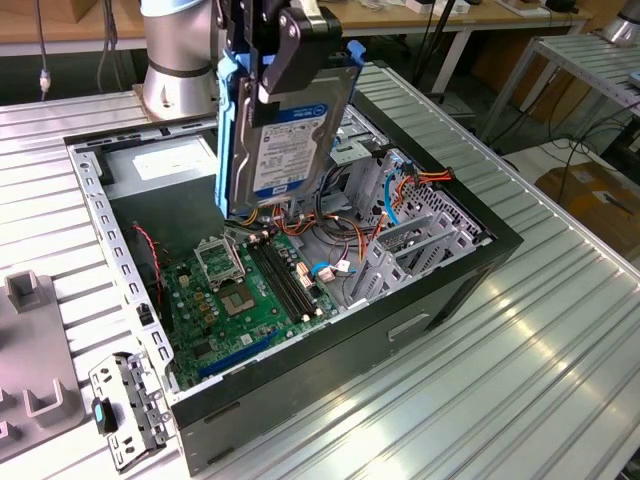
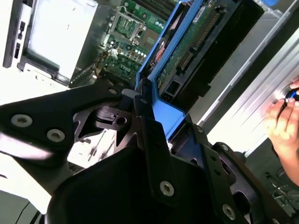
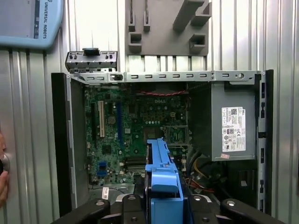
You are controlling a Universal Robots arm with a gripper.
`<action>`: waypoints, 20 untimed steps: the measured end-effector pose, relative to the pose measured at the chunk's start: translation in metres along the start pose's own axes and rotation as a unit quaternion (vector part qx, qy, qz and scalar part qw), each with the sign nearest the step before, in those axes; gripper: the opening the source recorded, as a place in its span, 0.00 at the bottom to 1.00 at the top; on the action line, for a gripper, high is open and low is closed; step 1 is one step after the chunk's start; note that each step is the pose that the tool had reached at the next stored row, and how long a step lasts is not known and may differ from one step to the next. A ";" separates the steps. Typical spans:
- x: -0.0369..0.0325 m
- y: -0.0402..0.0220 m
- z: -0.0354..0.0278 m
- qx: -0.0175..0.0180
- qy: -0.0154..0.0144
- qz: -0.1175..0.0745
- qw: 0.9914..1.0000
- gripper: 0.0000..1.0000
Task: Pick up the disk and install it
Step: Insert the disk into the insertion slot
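The disk (image 1: 285, 140), a grey-metal drive in blue carrier rails, hangs upright on edge over the open computer case (image 1: 350, 330). My gripper (image 1: 285, 50) is shut on its upper end, black fingers (image 1: 300, 45) clamping both faces. The disk's lower edge floats above the cables and the motherboard (image 1: 250, 290), clear of the grey drive cage (image 1: 420, 240). In the second wrist view the disk (image 2: 187, 51) juts out from the gripper (image 2: 154, 112). In the first wrist view its blue rail (image 3: 161, 182) sits between the black fingers (image 3: 135, 210), above the motherboard (image 3: 135, 126).
A power supply (image 3: 231, 126) fills one end of the case. Orange and blue cables (image 1: 400, 195) run near the drive cage. A grey fixture (image 1: 30, 400) and a metal bracket (image 1: 125, 410) lie outside the case. A person's hand (image 2: 282, 123) rests on the ribbed table beside it.
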State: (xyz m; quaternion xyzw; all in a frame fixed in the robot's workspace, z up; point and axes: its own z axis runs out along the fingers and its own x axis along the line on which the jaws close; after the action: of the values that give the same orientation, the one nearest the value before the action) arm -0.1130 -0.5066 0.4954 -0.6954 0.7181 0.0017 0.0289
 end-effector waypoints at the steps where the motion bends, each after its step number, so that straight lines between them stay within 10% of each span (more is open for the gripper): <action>1: 0.0028 -0.0074 0.0003 -0.002 0.000 0.000 1.000 0.37; 11: 0.0077 -0.0622 0.0036 -0.011 0.000 -0.001 1.000 0.37; 16: 0.0287 -0.0655 0.0052 -0.011 0.000 -0.002 1.000 0.37; 20: 0.0392 -0.0821 0.0076 -0.011 0.000 -0.002 1.000 0.37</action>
State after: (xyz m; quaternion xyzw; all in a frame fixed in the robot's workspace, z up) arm -0.0319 -0.5481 0.4892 -0.6971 0.7166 0.0095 0.0208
